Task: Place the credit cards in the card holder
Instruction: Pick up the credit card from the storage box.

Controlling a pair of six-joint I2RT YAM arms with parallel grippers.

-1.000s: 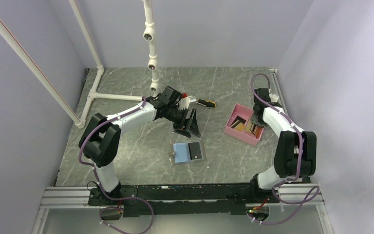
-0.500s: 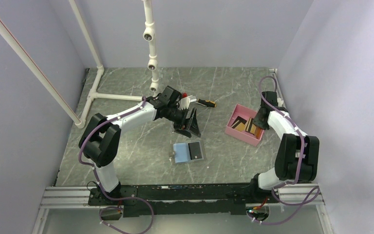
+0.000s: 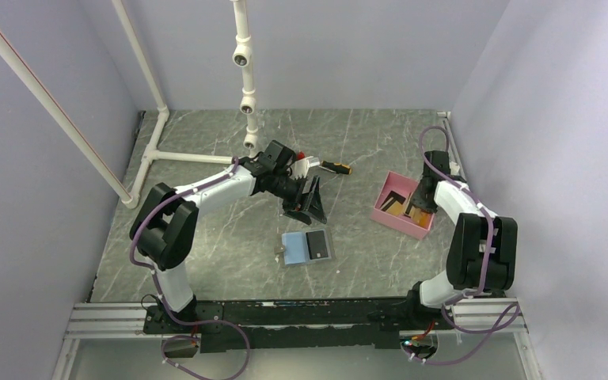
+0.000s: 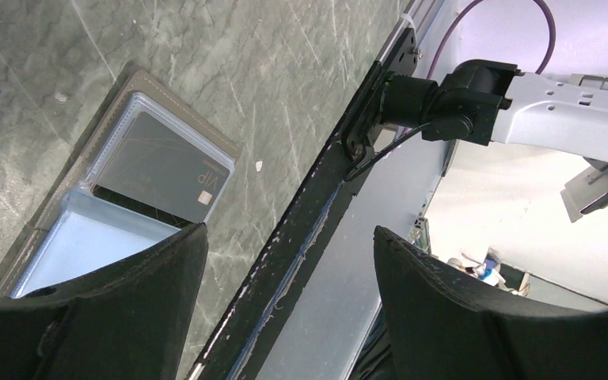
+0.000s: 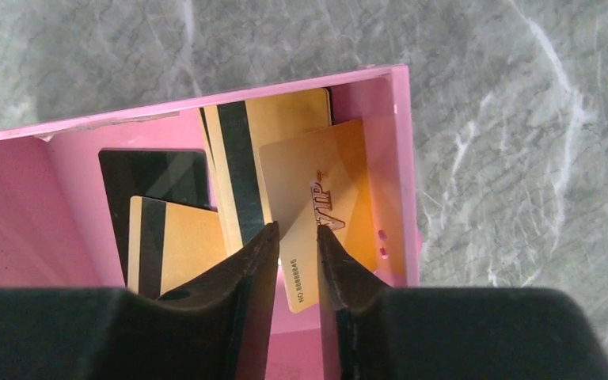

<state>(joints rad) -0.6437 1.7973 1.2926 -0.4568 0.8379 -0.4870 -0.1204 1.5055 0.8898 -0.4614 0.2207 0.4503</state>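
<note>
On the grey marbled desk (image 3: pixel 229 253) the pink tray (image 3: pixel 376 210) sits on the right, under the right arm, well apart from the card holder (image 3: pixel 291 247), which lies open at the middle, nearer the left arm. The left hand (image 4: pixel 289 233) hangs above the holder, spread wide and empty. One dark card (image 4: pixel 162 170) already lies in the holder; the other credit cards (image 5: pixel 340 190) are stacked loosely in the tray. The right hand (image 5: pixel 297 231), parted only a slit and gripping nothing, hovers directly over the top gold card, whose long axis runs away from the wrist.
</note>
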